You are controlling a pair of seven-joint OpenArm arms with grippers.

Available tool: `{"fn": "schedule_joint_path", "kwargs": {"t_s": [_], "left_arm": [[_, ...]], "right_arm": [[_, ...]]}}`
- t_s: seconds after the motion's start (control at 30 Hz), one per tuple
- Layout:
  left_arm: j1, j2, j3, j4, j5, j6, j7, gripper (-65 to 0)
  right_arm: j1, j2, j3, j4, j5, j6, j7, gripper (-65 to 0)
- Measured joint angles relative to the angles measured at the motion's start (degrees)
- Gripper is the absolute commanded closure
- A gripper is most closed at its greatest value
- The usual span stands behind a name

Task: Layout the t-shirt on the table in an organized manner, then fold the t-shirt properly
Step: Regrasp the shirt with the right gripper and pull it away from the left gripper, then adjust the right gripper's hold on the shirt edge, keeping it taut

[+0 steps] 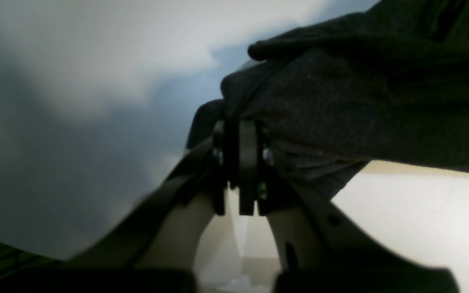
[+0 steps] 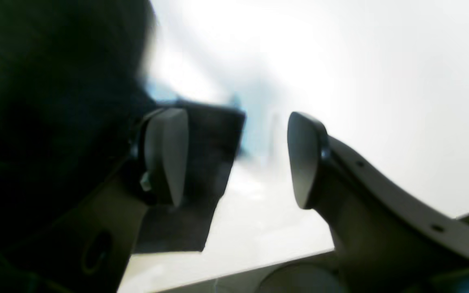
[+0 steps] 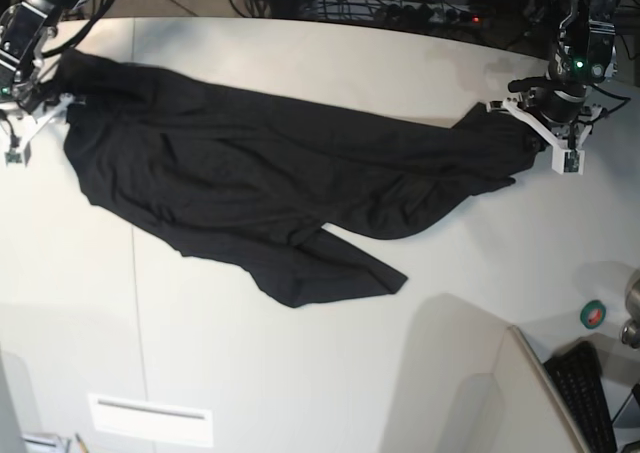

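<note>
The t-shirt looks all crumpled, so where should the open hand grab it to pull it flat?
Probably the t-shirt's bunched edge beside the right gripper, coming from the table's outer side. Its jaws are open there, and the left gripper already pinches the opposite end.

Table (image 3: 300,373) front free; t-shirt (image 3: 250,193) spans mid.
</note>
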Motion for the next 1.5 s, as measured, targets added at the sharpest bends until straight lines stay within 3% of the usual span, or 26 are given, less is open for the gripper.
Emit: {"fn": "schedule_joint_path", "kwargs": {"t_s": [0.1,0.3,0.4,0.63,0.77,0.87,0.9,1.03,1.07,1.2,1.47,1.5], "left_arm": [[0.00,0.00,0.00,0.00,-0.02,0.00,0.00,0.0],[0.00,0.00,0.00,0.00,-0.02,0.00,0.00,0.0],[0.00,0.00,0.00,0.00,-0.02,0.00,0.00,0.0],[-1.75,1.68,1.70,2.03,0.20,1.05,0.26,0.0],[-2.05,2.29,2.69,4.20,-0.24,0.07,0.17,0.0],[-1.77,2.71,2.12,4.20,-0.02,0.24,0.42,0.0],[-1.73,2.71,2.08,4.20,-0.02,0.24,0.44,0.0],[-1.75,2.78,2.08,3.91,-0.04,0.22,0.26,0.0],[-1.49,2.73,2.08,3.82,0.00,0.26,0.26,0.0],[0.15,2.78,2.32,3.82,0.00,0.24,0.63,0.0],[0.07,2.73,2.32,1.22,0.00,0.26,0.28,0.0],[0.15,2.73,2.32,1.20,0.00,0.26,0.46,0.0]], "right_arm": [[1.16,0.72,1.33,-3.69,0.22,-0.07,4.50,-20.7],[1.49,1.95,1.31,-6.97,1.31,-0.07,6.58,-18.5],[1.51,1.42,1.49,-6.47,1.49,-0.04,6.71,0.0],[6.64,2.47,1.57,-5.14,0.04,-0.07,5.29,0.0],[9.14,4.92,1.42,1.53,-0.20,-0.11,-0.02,0.0],[8.33,4.81,1.42,9.62,-0.46,-0.04,-4.85,0.0],[7.85,4.46,1.38,11.93,-0.13,0.63,-5.46,0.0],[4.37,2.36,1.49,18.75,-0.24,9.11,-9.20,0.0],[3.13,1.49,1.46,19.28,-0.09,9.20,-10.12,0.0],[-1.79,-1.70,1.03,17.38,0.20,9.84,-10.67,0.0],[-4.28,0.61,-2.27,5.11,-0.09,9.57,-10.91,0.0],[-4.26,0.70,-2.60,5.20,-0.04,9.55,-10.91,-4.1]]}}
